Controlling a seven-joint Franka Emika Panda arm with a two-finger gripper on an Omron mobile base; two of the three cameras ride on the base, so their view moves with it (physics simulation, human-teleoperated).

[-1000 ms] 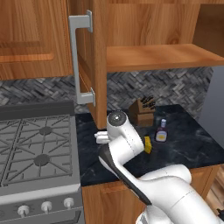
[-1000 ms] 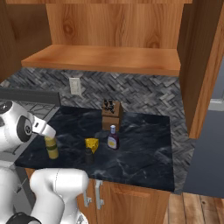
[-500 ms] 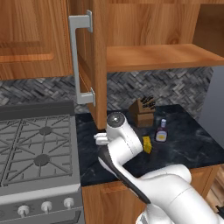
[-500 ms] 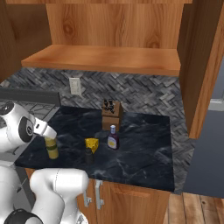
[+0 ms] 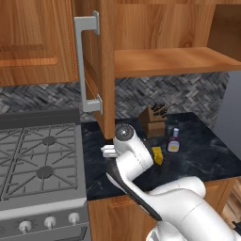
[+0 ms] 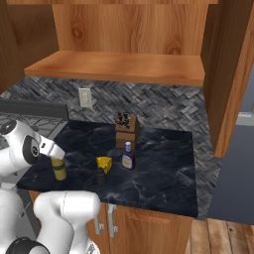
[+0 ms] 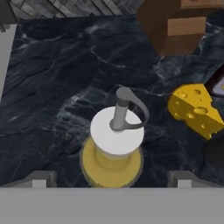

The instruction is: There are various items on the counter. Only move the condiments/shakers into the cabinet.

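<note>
In the hand view I look straight down on the tall yellow-olive bottle (image 7: pixel 111 155), its pale nozzle pointing up at me. My gripper (image 7: pixel 111 180) is open above it, with one fingertip (image 7: pixel 40 178) on either side and neither touching it. The same bottle (image 6: pixel 59 167) stands near the counter's left front, under my white hand. To its right are the small black shaker (image 6: pixel 101 176), the yellow cheese wedge (image 6: pixel 104 162) and the dark-purple bottle with a white cap (image 6: pixel 128 157). The wall cabinet's wooden shelf (image 6: pixel 119 67) is bare.
The brown knife block (image 6: pixel 125 131) stands by the back wall. The cabinet door (image 5: pixel 104 66) with its grey handle (image 5: pixel 87 66) hangs open over the counter's left end, above my arm. The grey gas stove (image 5: pixel 37 160) adjoins the dark counter (image 6: pixel 163 173) on the left.
</note>
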